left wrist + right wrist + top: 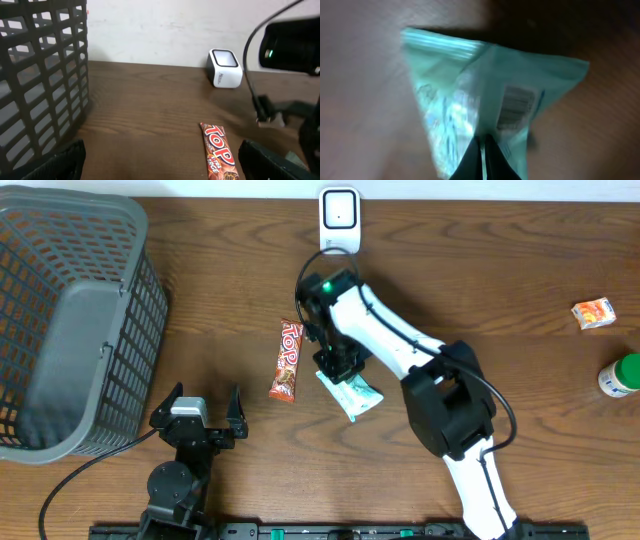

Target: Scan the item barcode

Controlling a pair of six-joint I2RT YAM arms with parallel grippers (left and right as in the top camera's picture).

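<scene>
The item, a mint-green plastic packet (356, 396), lies on the wooden table just right of centre. My right gripper (338, 370) points down onto its upper edge and is shut above it. In the right wrist view the dark fingertips (483, 147) are shut over the packet (455, 85), and its barcode (516, 106) faces the camera. The white scanner (339, 218) stands at the table's back edge, also seen from the left wrist (225, 68). My left gripper (198, 412) rests open near the front edge with nothing between its fingers (162, 165).
A red TOP chocolate bar (287, 360) lies left of the packet, ahead of the left gripper (217, 152). A grey mesh basket (70, 320) fills the left side. An orange packet (594, 312) and a green-capped bottle (622, 375) sit at the far right.
</scene>
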